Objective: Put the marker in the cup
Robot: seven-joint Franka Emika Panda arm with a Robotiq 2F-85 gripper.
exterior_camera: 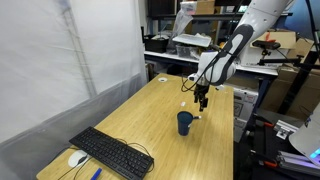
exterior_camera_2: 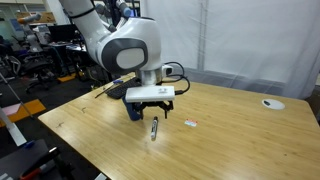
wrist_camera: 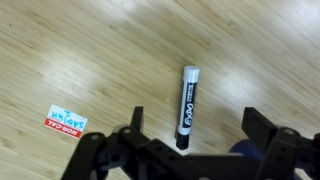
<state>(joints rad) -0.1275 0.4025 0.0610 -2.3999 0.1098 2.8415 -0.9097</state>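
The marker (wrist_camera: 187,103), a pale stick with black print and a dark end, lies flat on the wooden table. In the wrist view it lies between my open gripper's (wrist_camera: 197,125) two fingers, nearer one of them. The dark blue cup (wrist_camera: 245,152) peeks out at the bottom edge, beside the other finger. In an exterior view my gripper (exterior_camera_2: 152,106) hovers just above the marker (exterior_camera_2: 154,128), with the cup (exterior_camera_2: 133,110) close behind it. In another exterior view the cup (exterior_camera: 185,122) stands upright near the gripper (exterior_camera: 202,101). The gripper holds nothing.
A black keyboard (exterior_camera: 110,152) and a white round cable-hole cover lie at one end of the table. A small white blob (exterior_camera_2: 190,124) lies near the marker. A red and white sticker (wrist_camera: 65,121) is on the wood. A white round item (exterior_camera_2: 272,103) sits near the far edge.
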